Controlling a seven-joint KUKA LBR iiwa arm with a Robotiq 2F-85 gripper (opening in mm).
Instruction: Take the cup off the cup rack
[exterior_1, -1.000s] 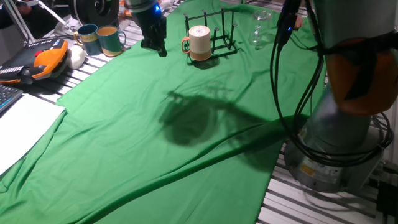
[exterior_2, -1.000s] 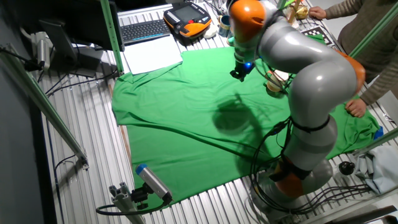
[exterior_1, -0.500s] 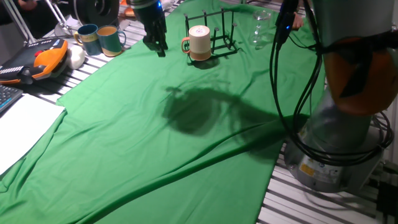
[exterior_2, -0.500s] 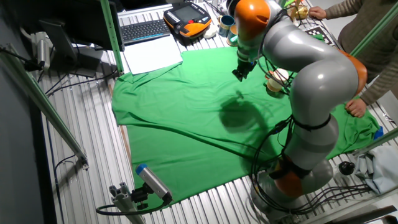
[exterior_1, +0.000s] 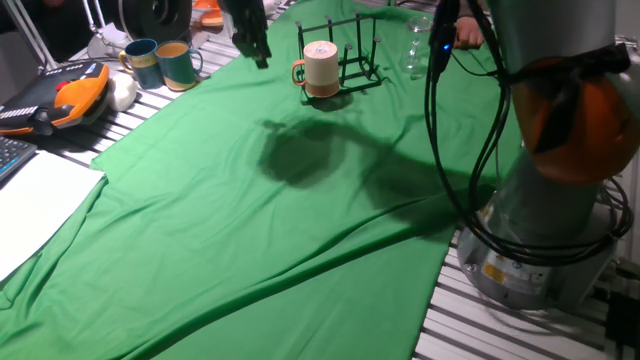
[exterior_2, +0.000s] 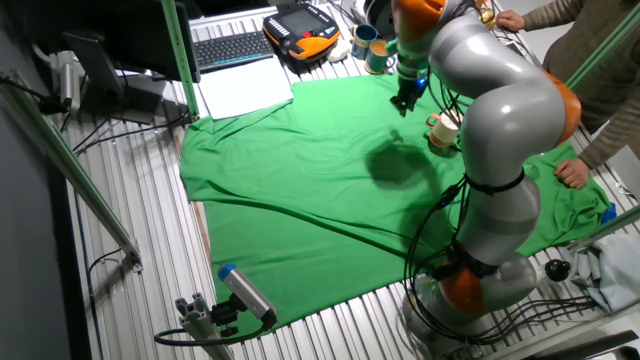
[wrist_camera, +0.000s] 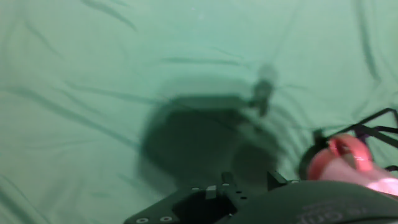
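Note:
The cream cup (exterior_1: 320, 67) with its orange-brown handle stands on the black wire cup rack (exterior_1: 352, 62) at the far side of the green cloth. In the other fixed view the cup (exterior_2: 443, 130) sits just left of the arm's big grey links. My gripper (exterior_1: 257, 52) hangs above the cloth to the left of the cup, apart from it and holding nothing; it also shows in the other fixed view (exterior_2: 405, 104). Its finger gap is too dark to read. The blurred hand view shows the cup's orange handle (wrist_camera: 344, 155) and a bit of rack wire (wrist_camera: 375, 122) at the right edge.
Two teal-and-tan mugs (exterior_1: 162, 62) stand at the far left. A clear glass (exterior_1: 420, 42) stands right of the rack. An orange-and-black pendant (exterior_1: 62, 97), a keyboard (exterior_2: 233, 47) and white paper (exterior_2: 245, 90) lie beside the cloth. A person's hand (exterior_2: 572, 174) rests at the cloth's edge.
My gripper has risen and moved farther back along the cloth, staying left of the cup. Its shadow has shifted the same way. The cup and rack have not moved.

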